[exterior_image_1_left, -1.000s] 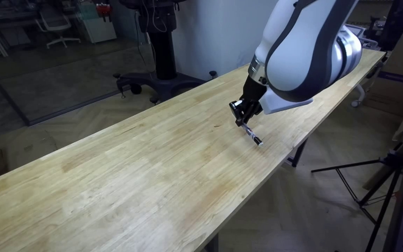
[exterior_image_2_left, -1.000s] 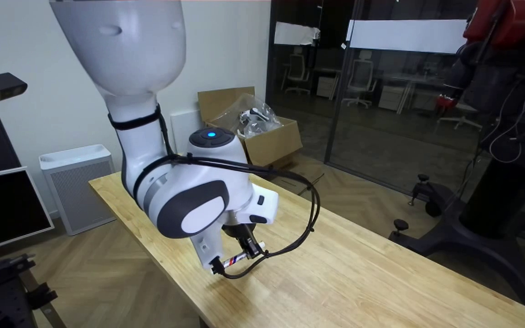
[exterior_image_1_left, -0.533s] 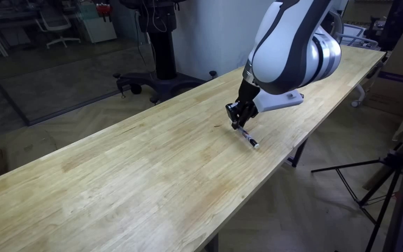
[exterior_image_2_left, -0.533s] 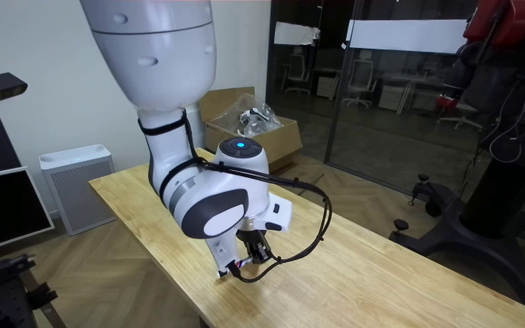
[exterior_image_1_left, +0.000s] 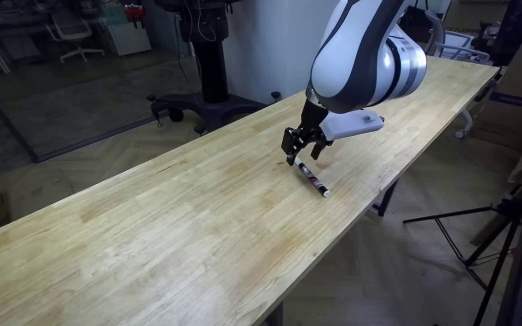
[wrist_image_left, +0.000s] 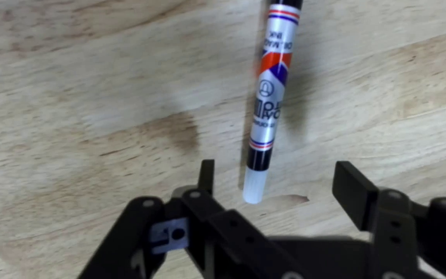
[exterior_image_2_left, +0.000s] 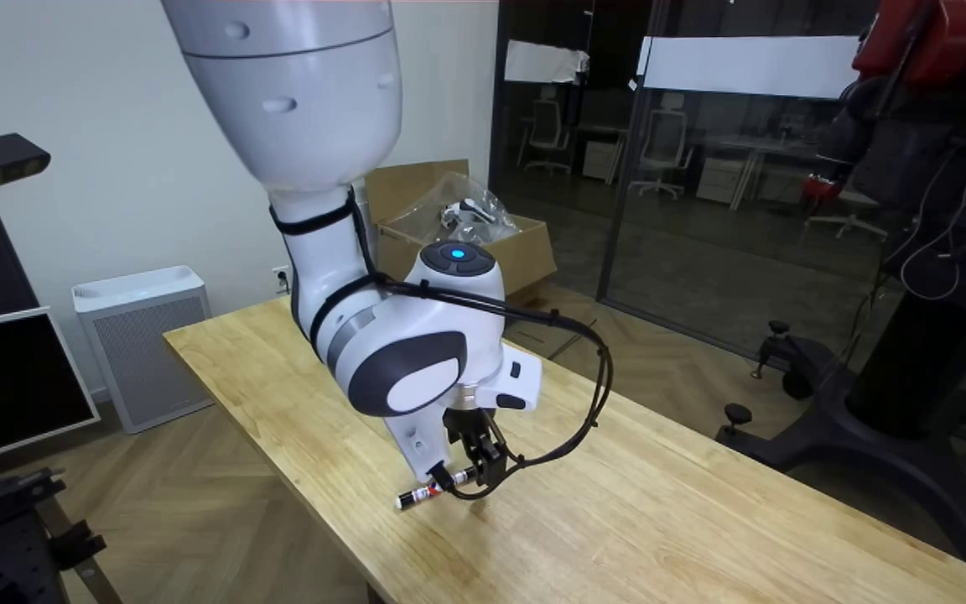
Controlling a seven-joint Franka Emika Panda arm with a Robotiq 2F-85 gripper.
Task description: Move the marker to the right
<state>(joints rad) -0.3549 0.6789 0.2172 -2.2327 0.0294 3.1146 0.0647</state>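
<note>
The marker lies on the wooden table, with a silver-white printed barrel, red and blue bands, black sections and a white end. In the wrist view its white end points between the spread fingers of my gripper, touching neither pad. An exterior view has the whole marker resting slantwise, its upper end just under my gripper, which is open and holds nothing. From another angle, part of the marker is covered by the camera mount and a cable.
A black cable loops out from the wrist beside the gripper. The table's near edge runs to the right of the marker in that exterior view. Off the table stand a tripod, an open cardboard box and a dark wheeled stand.
My gripper has opened and let go of the marker, which has come down onto the table. The arm has shifted left in an exterior view, with the marker carried along before release.
</note>
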